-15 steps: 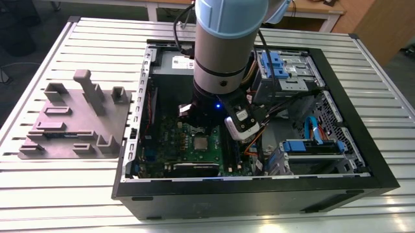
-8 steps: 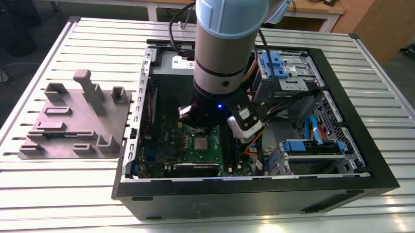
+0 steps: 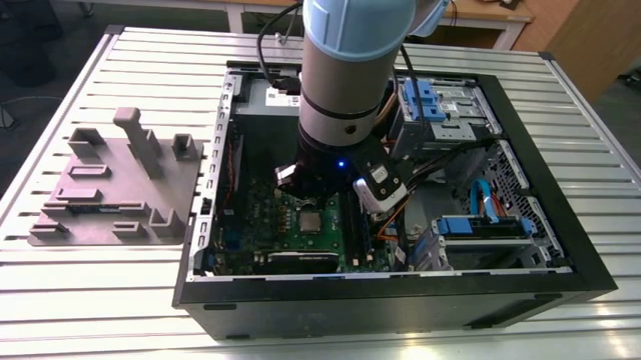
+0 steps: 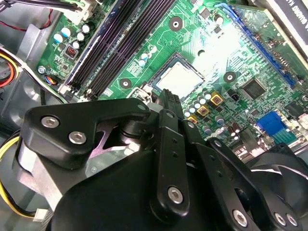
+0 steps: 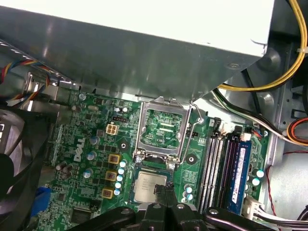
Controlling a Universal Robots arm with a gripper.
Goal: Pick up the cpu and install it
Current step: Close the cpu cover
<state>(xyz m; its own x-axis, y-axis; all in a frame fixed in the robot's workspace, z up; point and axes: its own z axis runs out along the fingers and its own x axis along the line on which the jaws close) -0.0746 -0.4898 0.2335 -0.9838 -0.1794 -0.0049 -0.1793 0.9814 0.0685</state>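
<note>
The cpu (image 5: 147,185), a small square chip with a silver-grey top, lies flat in its socket on the green motherboard (image 5: 91,139). It also shows in the exterior view (image 3: 312,221) and in the second wrist view (image 4: 179,79). The socket's metal retention frame (image 5: 161,127) stands flipped up beside it. My gripper (image 5: 163,193) hangs just above one edge of the chip, its black fingers (image 4: 171,98) shut together with nothing between them. I cannot tell whether the tips touch the chip.
The arm (image 3: 346,90) reaches down into an open computer case (image 3: 561,225). A big grey metal box (image 5: 144,48) borders the socket, memory slots (image 5: 226,166) and cables (image 5: 269,82) run alongside, and a black fan (image 5: 14,159) sits close by. A grey fixture tray (image 3: 110,195) lies at the exterior view's left.
</note>
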